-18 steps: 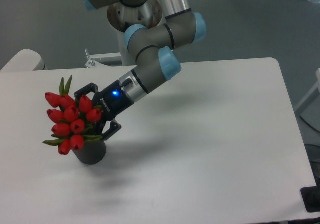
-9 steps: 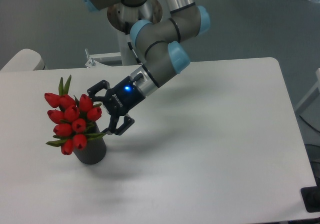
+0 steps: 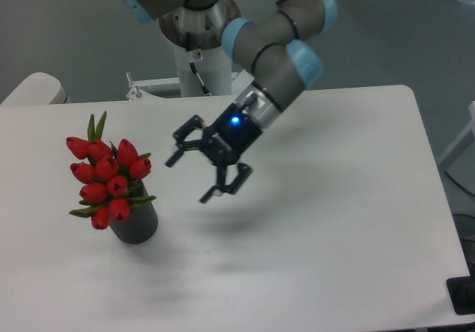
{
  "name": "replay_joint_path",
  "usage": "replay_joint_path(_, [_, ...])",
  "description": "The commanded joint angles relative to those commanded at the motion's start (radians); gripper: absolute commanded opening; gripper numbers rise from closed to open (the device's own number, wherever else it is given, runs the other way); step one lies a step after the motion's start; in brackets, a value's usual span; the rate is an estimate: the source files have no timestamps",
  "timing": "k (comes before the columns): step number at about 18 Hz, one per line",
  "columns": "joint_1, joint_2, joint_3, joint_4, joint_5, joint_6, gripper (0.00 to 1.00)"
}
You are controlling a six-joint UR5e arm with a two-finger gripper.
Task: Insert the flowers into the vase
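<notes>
White table (image 3: pixel 334 220) is seen filling most of the view, with grey floor behind it and the arm's pedestal (image 3: pixel 202 57) at the far edge. On the near left part of the table the vase (image 3: pixel 135 222) is seen standing upright, dark and nearly black. The flowers (image 3: pixel 106 181) are seated in its mouth: red tulip buds are bunched above the rim, leaning slightly left, with green leaves showing at the top and at the sides. The gripper (image 3: pixel 188 176) is held in the air to the right of the bunch, apart from it and touching nothing. Its jaws are spread wide, and nothing is held between them. A blue light (image 3: pixel 234 120) is lit on the gripper body. A soft shadow is cast on the table below the gripper.
</notes>
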Motion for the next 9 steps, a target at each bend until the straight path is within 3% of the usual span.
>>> replay_joint_path(3, [0.024,-0.002,0.071,-0.002,0.162,0.011,1.00])
replay_joint_path(7, [0.081,-0.052,0.170,-0.003,0.183,0.017,1.00])
replay_joint_path(9, [0.101,-0.069,0.233,-0.032,0.200,0.017,1.00])
